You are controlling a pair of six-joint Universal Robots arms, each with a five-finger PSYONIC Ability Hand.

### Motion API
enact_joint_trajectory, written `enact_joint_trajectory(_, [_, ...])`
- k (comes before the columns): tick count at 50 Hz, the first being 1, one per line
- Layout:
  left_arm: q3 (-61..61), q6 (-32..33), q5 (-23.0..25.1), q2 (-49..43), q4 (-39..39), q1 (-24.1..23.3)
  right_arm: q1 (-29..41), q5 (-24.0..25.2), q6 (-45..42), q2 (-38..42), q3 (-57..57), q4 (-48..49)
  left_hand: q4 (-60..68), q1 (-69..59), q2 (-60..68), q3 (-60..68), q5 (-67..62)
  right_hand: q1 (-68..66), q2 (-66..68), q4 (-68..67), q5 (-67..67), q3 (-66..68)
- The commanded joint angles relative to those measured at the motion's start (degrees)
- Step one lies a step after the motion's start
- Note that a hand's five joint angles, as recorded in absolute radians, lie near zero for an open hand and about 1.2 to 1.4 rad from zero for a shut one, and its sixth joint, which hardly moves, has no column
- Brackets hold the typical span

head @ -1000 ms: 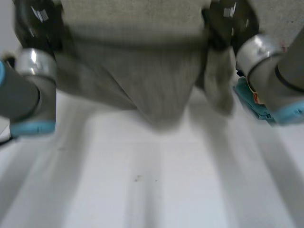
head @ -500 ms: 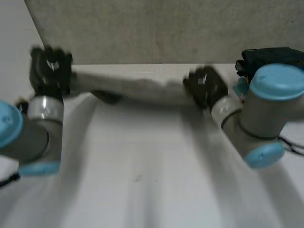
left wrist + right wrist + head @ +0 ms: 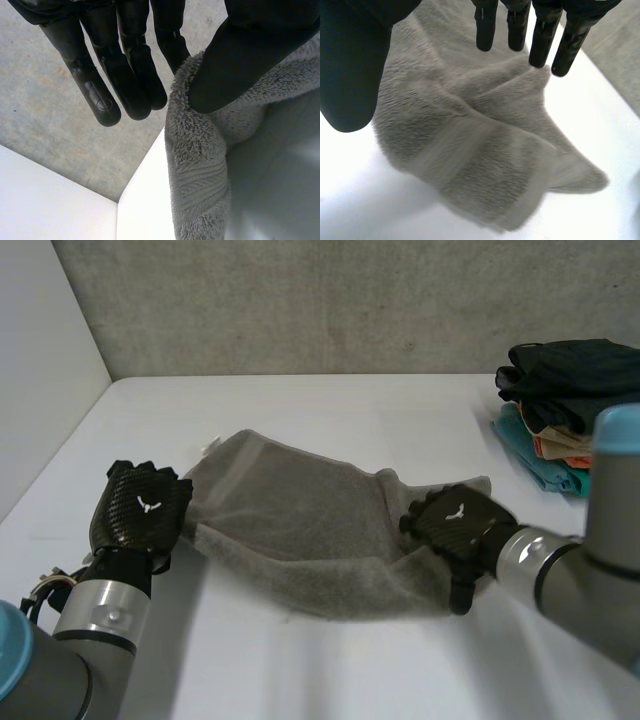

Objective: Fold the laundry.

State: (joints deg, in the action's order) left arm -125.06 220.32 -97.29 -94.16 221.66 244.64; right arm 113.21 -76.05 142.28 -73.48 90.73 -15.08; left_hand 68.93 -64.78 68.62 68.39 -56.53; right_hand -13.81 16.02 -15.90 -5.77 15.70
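Towel (image 3: 300, 530) dropped onto table (image 3: 350, 670); left hand (image 3: 140, 508), right hand (image 3: 455, 525) fingers open at edges.

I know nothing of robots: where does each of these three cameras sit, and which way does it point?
Head view: between and behind the arms, looking down at the white table, grey towel and stacked clothes; shows both arms, left hand and right hand.
Left wrist view: on the left wrist, looking along the palm; its fingers and thumb at the towel's edge.
Right wrist view: on the right wrist, looking along the palm; its fingers over the towel's bunched end.
Shared: all three show the towel.
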Motion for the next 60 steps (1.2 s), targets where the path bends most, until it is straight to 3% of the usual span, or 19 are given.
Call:
enact_joint_trajectory(1, [-0.44,-0.15,0.08,0.82,0.09,-0.13,-2.82,0.99,-0.42,-0.53,-6.87,-3.63,11.07,-15.22,11.38,11.61,-13.47,3.81,-6.02,5.9,5.77,-5.7])
enact_joint_trajectory(13, [-0.44,-0.24,0.08,0.03,0.09,0.13,-2.2,-0.06,-16.41,9.57,-13.73,-6.63,11.07,-15.22,11.38,11.61,-13.47,-12.57,10.36,-10.48,-10.61,10.68])
enact_joint_trajectory(22, [-0.53,-0.24,0.08,0.12,0.09,0.13,-2.12,-1.12,-3.51,19.86,-25.07,-9.35,11.07,-15.22,11.38,11.61,-13.47,-20.32,18.12,-18.24,-18.36,18.44])
enact_joint_trajectory(32, [-0.53,-0.24,0.17,0.03,0.09,0.31,-2.29,-1.03,6.6,29.61,-38.86,-18.67,11.07,-15.22,11.38,11.61,-13.47,-19.32,17.11,-17.23,-17.36,17.43])
enact_joint_trajectory(56, [-0.53,-0.24,0.26,-0.06,0.09,0.49,-3.78,-1.29,4.5,30.68,-38.97,-22.8,11.07,-15.22,11.38,11.61,-13.47,-21.17,18.96,-19.08,-19.2,19.28])
enact_joint_trajectory(57, [-0.53,-0.24,0.17,-0.06,0.09,0.49,-3.87,-1.38,4.33,30.59,-38.88,-22.8,11.07,-15.22,11.38,11.61,-13.47,-22.0,19.79,-19.91,-20.04,20.11])
enact_joint_trajectory(60, [-0.44,-0.24,0.17,-0.06,0.09,0.57,-4.05,-1.91,3.71,30.24,-38.44,-22.8,11.07,-15.22,11.38,11.61,-13.47,-41.44,39.24,-39.36,-39.48,39.56])
